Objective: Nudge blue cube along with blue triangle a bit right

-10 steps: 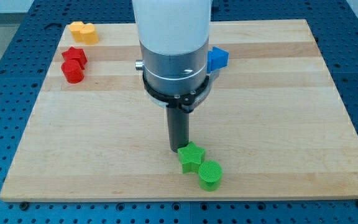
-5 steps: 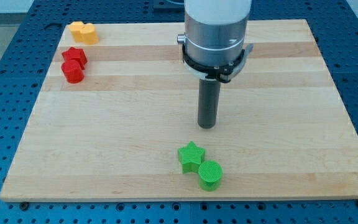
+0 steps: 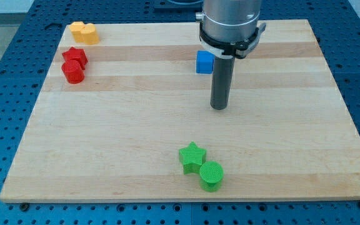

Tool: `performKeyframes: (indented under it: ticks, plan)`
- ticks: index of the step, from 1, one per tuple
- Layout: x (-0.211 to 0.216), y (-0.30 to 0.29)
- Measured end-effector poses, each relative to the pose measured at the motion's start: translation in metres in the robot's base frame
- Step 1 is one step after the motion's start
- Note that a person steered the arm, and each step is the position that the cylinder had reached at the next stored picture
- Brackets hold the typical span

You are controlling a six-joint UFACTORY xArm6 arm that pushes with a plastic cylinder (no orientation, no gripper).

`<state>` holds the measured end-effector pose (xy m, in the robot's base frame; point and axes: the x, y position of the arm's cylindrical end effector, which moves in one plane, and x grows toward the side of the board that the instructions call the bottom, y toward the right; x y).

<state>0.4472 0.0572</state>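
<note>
A blue cube (image 3: pixel 204 62) sits on the wooden board (image 3: pixel 105 125) near the view's top, partly hidden behind the arm. The blue triangle does not show; the arm's body covers the spot to the right of the cube. My tip (image 3: pixel 219 107) rests on the board below and slightly right of the blue cube, apart from it.
Two yellow blocks (image 3: pixel 84 31) lie at the top left. A red star (image 3: pixel 75 56) and red cylinder (image 3: pixel 74 72) sit below them. A green star (image 3: pixel 192 157) and green cylinder (image 3: pixel 211 175) touch near the bottom edge.
My tip has moved from just above the green star up and to the right, toward the blue cube. The blue cube's left side has come into view.
</note>
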Motion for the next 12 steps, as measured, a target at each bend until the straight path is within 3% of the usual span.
performKeyframes:
  ticks: [4, 5, 6, 7, 8, 9, 10, 12]
  plan:
    - [-0.002, 0.009]
    - [-0.002, 0.084]
    - [-0.003, 0.041]
    - [-0.008, -0.049]
    - [-0.047, -0.11]
    - [-0.104, -0.128]
    - [-0.128, -0.115]
    - [-0.152, -0.009]
